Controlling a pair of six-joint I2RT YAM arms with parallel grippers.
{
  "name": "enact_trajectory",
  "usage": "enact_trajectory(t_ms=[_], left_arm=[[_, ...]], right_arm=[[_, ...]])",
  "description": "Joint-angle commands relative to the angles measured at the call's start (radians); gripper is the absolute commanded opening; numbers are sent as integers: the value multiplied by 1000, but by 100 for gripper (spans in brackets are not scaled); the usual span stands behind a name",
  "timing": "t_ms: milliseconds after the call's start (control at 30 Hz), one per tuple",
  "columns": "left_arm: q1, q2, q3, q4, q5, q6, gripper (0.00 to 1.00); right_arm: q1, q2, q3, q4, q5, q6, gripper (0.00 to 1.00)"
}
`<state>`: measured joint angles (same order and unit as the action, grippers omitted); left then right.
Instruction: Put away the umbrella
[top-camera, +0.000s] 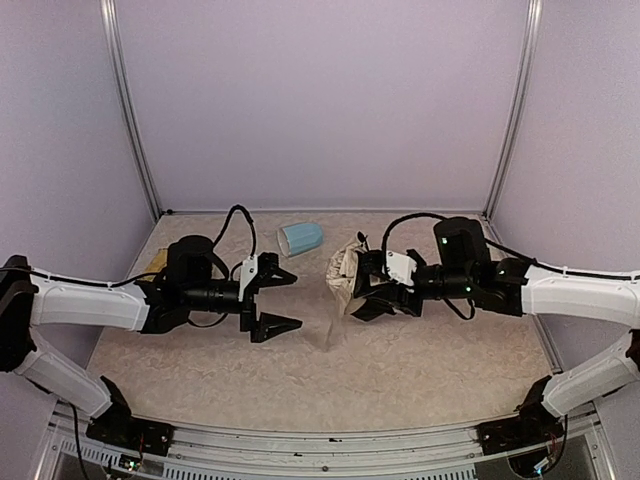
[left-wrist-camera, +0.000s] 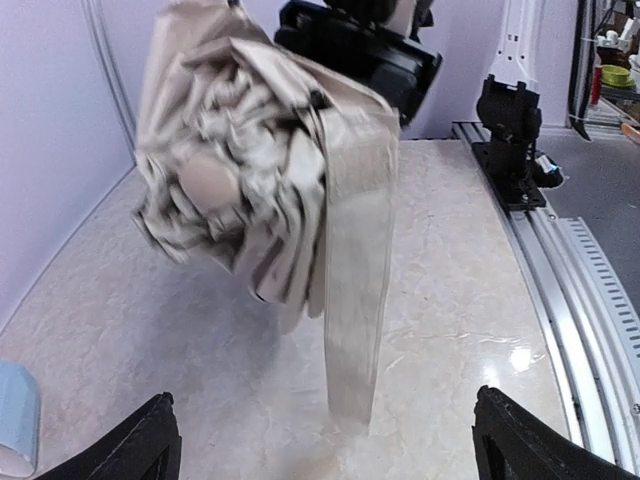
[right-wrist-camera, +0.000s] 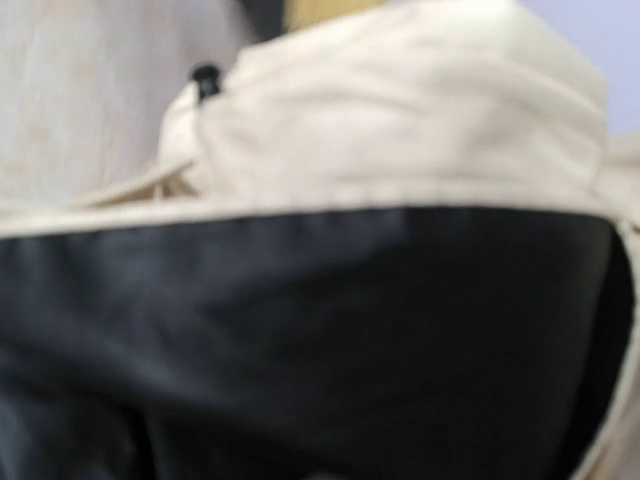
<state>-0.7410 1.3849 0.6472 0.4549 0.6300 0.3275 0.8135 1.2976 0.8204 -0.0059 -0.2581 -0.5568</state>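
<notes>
Cream-beige compact folding umbrella (top-camera: 343, 272) hangs bunched above the worktop's (top-camera: 420, 370) middle, clamped in the right end effector (top-camera: 366, 290), its beige strap (left-wrist-camera: 355, 300) dangling loose. Left end effector (top-camera: 289, 298) faces it, spread wide and empty. Step in hand looks like bundling; next, catch that strap.

The top external camera is looking down from above and behind both black arm bases (top-camera: 120, 428), covering the pale marbled tabletop (top-camera: 300, 380). The left wrist camera is facing across it, near the cream-beige crumpled fabric umbrella (left-wrist-camera: 250, 170). The right wrist camera is sitting so close that fabric is filling its blurred frame. All three are sharing the umbrella.
</notes>
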Motion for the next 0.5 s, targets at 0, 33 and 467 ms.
enact_trajectory(t_ms=[0,33,467], left_arm=[[-1,41,-10,135,175,-87,99],[-8,49,-16,191,205,-114,98],[-245,-166,-30,235,-521,55,99]], right_arm=[[-33,-102,17,67,-176,21,0],[-38,-112,20,69,-191,20,0],[-84,-173,211,-56,-440,-57,0]])
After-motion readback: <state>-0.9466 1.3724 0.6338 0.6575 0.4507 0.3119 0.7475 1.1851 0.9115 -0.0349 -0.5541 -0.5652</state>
